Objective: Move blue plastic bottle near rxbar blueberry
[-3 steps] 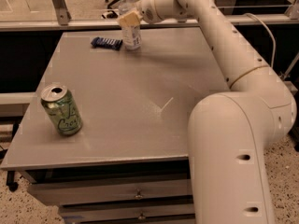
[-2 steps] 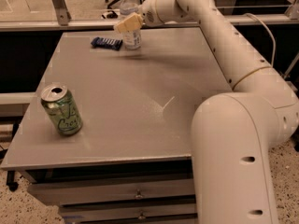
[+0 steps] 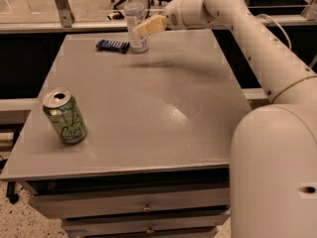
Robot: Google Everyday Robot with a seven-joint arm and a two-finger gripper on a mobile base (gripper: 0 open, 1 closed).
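The blue plastic bottle [image 3: 133, 14] stands upright at the far edge of the grey table [image 3: 163, 98], with its white cap on top. The rxbar blueberry [image 3: 113, 45], a flat dark blue wrapper, lies just left of the bottle's base, a small gap between them. My gripper [image 3: 146, 28] reaches in from the right at the bottle's label height. Its tan finger [image 3: 151, 25] overlaps the bottle's right edge. It looks open and off the bottle.
A green soda can [image 3: 64, 117] stands near the table's front left. My arm [image 3: 257, 43] spans the right side of the table, with its base [image 3: 277, 172] at the front right. Drawers [image 3: 143, 207] sit under the table front. A metal rail [image 3: 59, 4] runs behind.
My gripper has drawn back to the right, from across the bottle's front to its right edge. The bottle stays upright in place beside the bar.
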